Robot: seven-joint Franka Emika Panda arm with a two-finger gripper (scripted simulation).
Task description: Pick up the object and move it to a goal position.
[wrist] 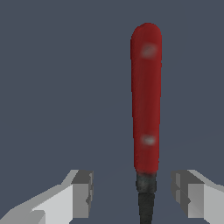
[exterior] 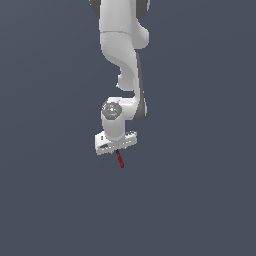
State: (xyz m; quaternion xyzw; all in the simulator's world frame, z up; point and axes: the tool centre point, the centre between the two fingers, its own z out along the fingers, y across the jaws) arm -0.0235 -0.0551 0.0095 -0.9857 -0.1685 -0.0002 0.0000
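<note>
The object is a thin red rod with a short black end. In the wrist view it lies between my two fingertips, the black end nearest the gripper. The grey pads stand apart, with a gap on each side of the rod, and do not touch it. The gripper is open. In the exterior view the white gripper points down, and the red rod pokes out just below it. The fingers themselves are hard to make out there.
A plain dark grey-blue surface fills both views. The white arm rises from the gripper to the top edge of the exterior view. No other objects and no goal marker show.
</note>
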